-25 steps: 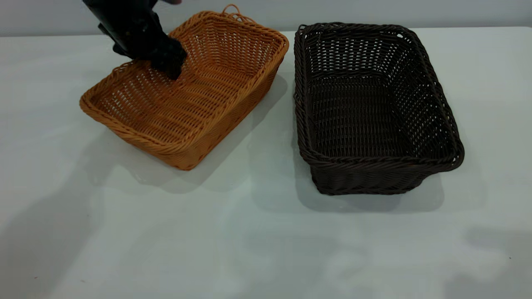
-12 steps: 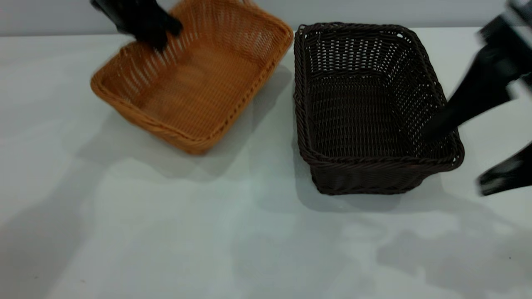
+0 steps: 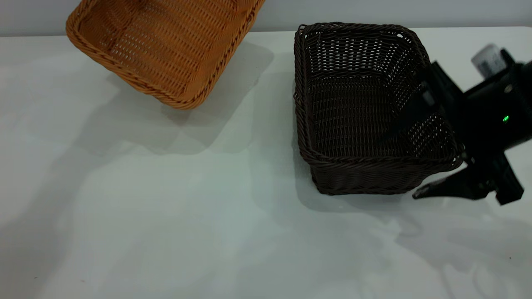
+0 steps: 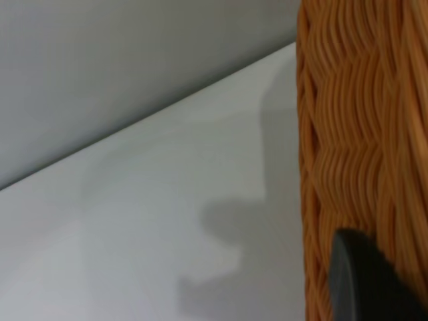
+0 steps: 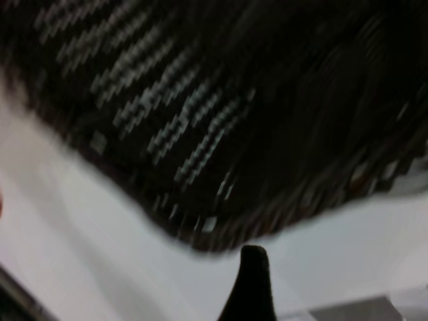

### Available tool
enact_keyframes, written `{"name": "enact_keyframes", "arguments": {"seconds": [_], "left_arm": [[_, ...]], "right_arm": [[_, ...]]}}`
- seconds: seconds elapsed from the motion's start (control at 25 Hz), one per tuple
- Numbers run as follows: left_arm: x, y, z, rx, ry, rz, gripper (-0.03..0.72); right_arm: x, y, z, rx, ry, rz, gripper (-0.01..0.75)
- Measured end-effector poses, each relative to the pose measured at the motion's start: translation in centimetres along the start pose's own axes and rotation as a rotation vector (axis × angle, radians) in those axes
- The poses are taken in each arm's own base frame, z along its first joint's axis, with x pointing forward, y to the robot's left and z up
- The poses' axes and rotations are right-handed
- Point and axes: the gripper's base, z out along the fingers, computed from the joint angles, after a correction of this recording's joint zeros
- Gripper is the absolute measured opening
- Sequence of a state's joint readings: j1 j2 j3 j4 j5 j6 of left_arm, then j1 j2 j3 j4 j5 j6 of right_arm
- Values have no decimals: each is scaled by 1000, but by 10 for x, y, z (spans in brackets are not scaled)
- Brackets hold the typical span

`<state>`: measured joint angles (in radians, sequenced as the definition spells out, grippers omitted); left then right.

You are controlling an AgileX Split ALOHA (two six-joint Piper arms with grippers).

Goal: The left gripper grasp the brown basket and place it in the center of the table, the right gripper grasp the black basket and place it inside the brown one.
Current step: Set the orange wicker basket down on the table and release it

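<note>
The brown basket (image 3: 166, 45) hangs tilted in the air at the far left, above the table (image 3: 166, 216), with its upper part out of view. My left gripper is out of the exterior view. In the left wrist view one of its black fingers (image 4: 364, 281) lies against the basket's orange wicker wall (image 4: 361, 120). The black basket (image 3: 353, 112) stands on the table at right. My right gripper (image 3: 409, 160) is open astride its right wall, one finger inside and one outside near the front corner. The right wrist view shows the dark basket (image 5: 221, 114) and one finger (image 5: 251, 284).
The table's back edge meets a grey wall (image 3: 374, 10) just behind the baskets. Bare tabletop lies in front of and between the two baskets.
The brown basket has risen off the table, up and back to the left. The right arm has come in from the right, and its open fingers now straddle the black basket's right wall.
</note>
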<state>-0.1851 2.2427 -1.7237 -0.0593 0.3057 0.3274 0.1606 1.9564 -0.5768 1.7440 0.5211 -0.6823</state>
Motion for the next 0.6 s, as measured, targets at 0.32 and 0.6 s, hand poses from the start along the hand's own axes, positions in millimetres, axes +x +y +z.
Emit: {"name": "enact_keyframes", "arguments": {"seconds": [0.32,0.6], "left_arm": [[0,0,0,0,1,1,81],[0,0,0,0,1,7,81]], "right_arm": [[-27,6,33,21,-15,3,496],[-43,9,35,25,-78,-27,198]]}}
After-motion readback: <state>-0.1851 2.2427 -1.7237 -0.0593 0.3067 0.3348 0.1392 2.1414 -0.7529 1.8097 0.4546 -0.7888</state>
